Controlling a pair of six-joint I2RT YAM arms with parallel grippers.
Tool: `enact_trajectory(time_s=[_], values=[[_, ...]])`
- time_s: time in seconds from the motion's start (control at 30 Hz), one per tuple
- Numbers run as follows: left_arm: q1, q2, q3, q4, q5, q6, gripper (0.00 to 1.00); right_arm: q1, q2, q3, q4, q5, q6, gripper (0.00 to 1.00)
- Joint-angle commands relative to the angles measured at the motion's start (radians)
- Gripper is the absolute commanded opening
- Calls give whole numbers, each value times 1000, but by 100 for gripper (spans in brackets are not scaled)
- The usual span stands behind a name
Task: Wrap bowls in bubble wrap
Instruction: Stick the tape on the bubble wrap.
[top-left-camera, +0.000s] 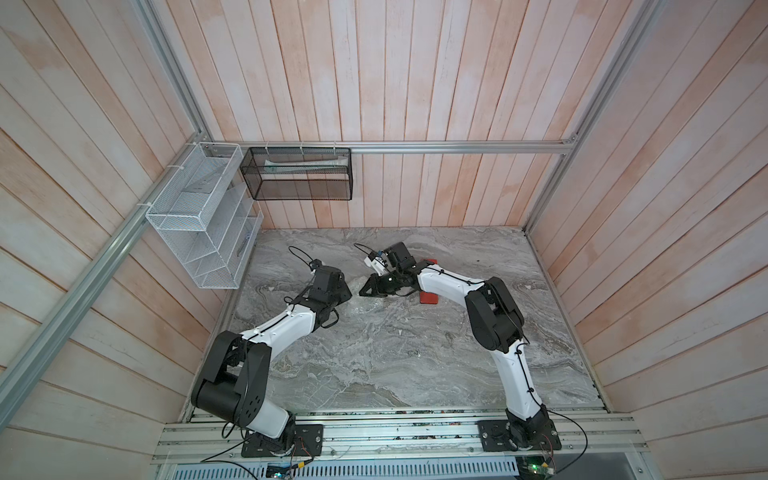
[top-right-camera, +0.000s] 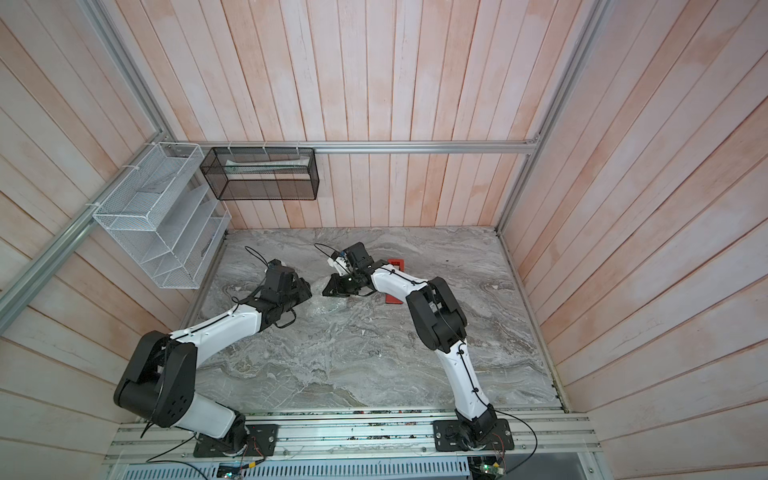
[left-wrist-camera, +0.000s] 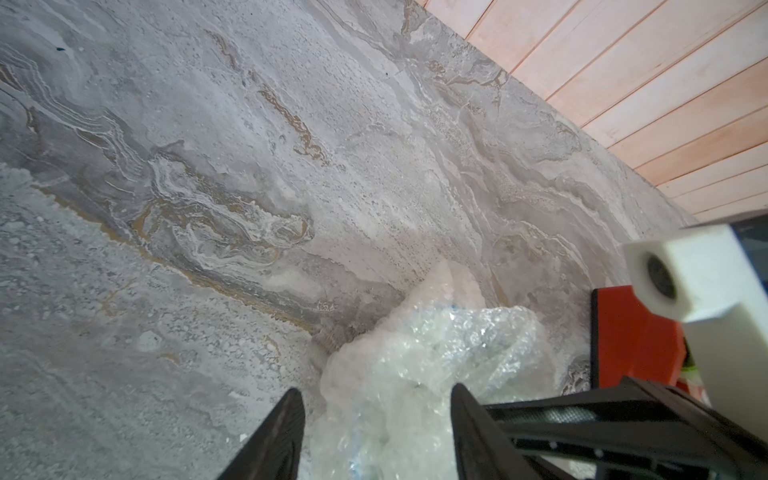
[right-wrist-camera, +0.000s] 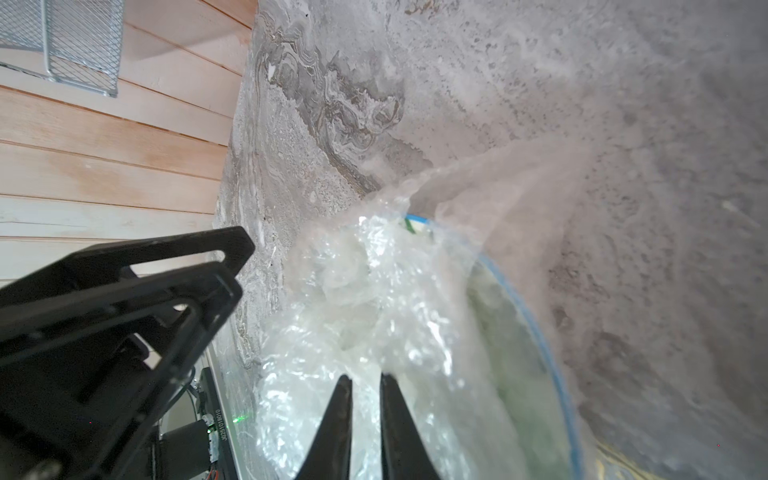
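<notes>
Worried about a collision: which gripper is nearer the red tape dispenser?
Right. The right gripper is at the bubble wrap bundle, on the side toward the red tape dispenser. The left gripper is on the bundle's opposite side, farther off.

Left hand (left-wrist-camera: 376, 415) gapes astride bunched bubble wrap (left-wrist-camera: 436, 353); red object (left-wrist-camera: 631, 332) beside.

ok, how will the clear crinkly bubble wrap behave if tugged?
Clear crinkly bubble wrap is crumpled in loose folds, so likely floppy and light. It drapes over the blue-rimmed bowl, so a tug may drag or tip that.
</notes>
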Motion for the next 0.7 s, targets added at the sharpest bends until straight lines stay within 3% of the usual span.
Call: enact_trajectory(time_s=[0.0,0.2,0.3,0.33,0.37,0.4,0.47,0.53,0.67], values=[[8,-43,-23,-14,-48,26,61,-1,-67,-7,36,-32,-10,24],[44,-116,-60,-16,-62,44,64,-2,-126,0,41,-14,-39,32],[59,-155,-71,-39,-86,59,66,-8,-151,6,27,7,-50,44],[68,-172,-77,-47,-99,69,68,-12,-164,4,16,32,-54,61],[76,-191,-83,-58,-112,78,69,-17,-178,-6,12,53,-64,72],[86,-219,-95,-67,-130,88,74,-22,-205,-28,18,89,-75,95],[111,-278,-132,-66,-167,111,80,-45,-273,-94,48,177,-81,98],[133,-349,-180,-46,-216,135,98,-83,-365,-204,113,274,-70,98],[151,-467,-259,10,-334,203,100,-165,-576,-479,281,502,-66,98]])
